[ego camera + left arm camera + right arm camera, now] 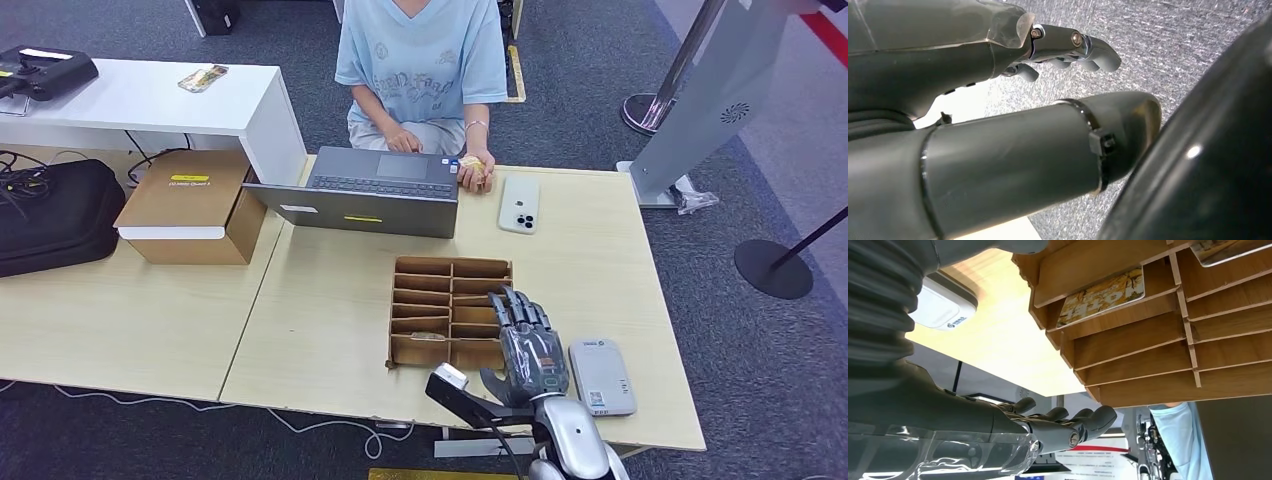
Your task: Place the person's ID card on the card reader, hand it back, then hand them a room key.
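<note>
The right hand [528, 345] reaches up from the near edge of the bench [330, 330], palm down, with its back facing the camera. Its fingers [515, 308] are stretched forward and a little apart over the near right compartments of the card rack [450, 312]; they hold nothing. In the right wrist view the same fingers [1068, 425] lie straight and loosely together, hovering off the rack [1148, 340], and a room key [1103, 297] with a yellow print lies in one of the compartments. The card reader [602, 376], a grey slab, lies on the bench just right of the hand.

The left hand [998, 100] hangs over grey carpet; its fingers [1083, 50] are gently curled with the thumb apart, and nothing is in them.

At the far edge of the bench a person [425, 70] in a light blue shirt sits behind a laptop [360, 192], one hand at its front edge. The other hand [476, 172] rests on the bench and holds the ID card [470, 162], a small yellowish thing. A white phone [519, 204] lies just right of that hand. A cardboard box [190, 205] sits to the left.
</note>
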Available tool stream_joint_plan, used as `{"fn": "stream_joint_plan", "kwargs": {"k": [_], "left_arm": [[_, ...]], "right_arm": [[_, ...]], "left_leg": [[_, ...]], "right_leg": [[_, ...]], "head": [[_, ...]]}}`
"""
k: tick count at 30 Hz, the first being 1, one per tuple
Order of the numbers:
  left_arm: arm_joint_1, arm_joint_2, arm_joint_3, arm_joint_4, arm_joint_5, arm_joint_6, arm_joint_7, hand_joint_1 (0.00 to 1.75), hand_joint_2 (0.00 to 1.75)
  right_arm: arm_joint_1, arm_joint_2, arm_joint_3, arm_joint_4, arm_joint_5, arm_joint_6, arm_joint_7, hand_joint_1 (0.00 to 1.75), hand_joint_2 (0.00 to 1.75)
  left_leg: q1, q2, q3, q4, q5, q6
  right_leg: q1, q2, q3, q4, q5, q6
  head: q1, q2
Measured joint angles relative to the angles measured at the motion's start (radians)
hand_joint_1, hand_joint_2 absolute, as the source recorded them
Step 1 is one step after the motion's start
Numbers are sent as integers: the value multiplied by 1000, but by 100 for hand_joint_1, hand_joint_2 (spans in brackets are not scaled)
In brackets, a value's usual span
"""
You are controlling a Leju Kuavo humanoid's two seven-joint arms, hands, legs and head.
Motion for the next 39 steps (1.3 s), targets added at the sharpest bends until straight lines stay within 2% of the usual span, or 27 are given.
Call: {"fn": "stream_joint_plan", "kwargs": {"k": [6,20,31,39], "left_arm": [[-10,-1,-2,0,1,-5,0,0,0],[-4,-7,-2,0,9,5,1,0,0],[1,-6,-2,0,16,14,1,0,0],[3,-6,-2,0,16,14,1,0,0]], "right_arm": [[-45,-1,-6,59,-17,-22,-16,27,175],[-132,-3,-7,192,-37,-55,-42,37,175],[-163,-1,2,238,-34,-65,-36,36,175],[-150,-1,2,208,-22,-75,-29,30,175]], "left_leg": [[0,0,0,0,0,0],[0,0,0,0,0,0],[0,0,0,0,0,0],[0,0,0,0,0,0]], "right_leg": [[0,0,0,0,0,0],[0,0,0,0,0,0],[0,0,0,0,0,0],[0,0,0,0,0,0]], "head": [[0,0],[0,0],[0,0],[0,0]]}}
